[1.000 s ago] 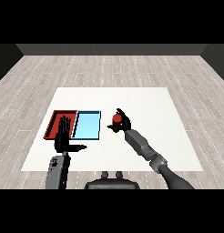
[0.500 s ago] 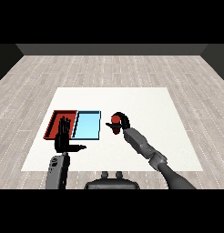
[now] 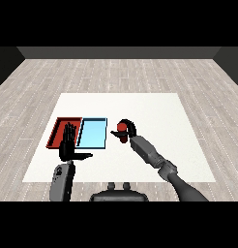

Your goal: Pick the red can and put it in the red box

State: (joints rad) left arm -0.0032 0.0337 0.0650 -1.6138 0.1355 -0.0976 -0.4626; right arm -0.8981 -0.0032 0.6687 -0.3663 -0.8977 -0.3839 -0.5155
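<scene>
Right hand (image 3: 127, 130) curled round red can (image 3: 121, 128), just beside light blue tray (image 3: 93, 133); carry toward 9 o'clock past it, over red tray (image 3: 58, 128); left hand (image 3: 68, 144), fingers straight, overlaps that tray.

One red can (image 3: 121, 127), one red tray (image 3: 57, 131), one light blue tray (image 3: 93, 133), two black hands, one white table (image 3: 155, 111).

Single head view supplied; no second view for overlap. Scene seen from robot's head height, aimed down and forward across white table (image 3: 140, 104). Whole tabletop framed, far edge uppermost, near edge lowest. Forearms seen entering from lower corners.
</scene>
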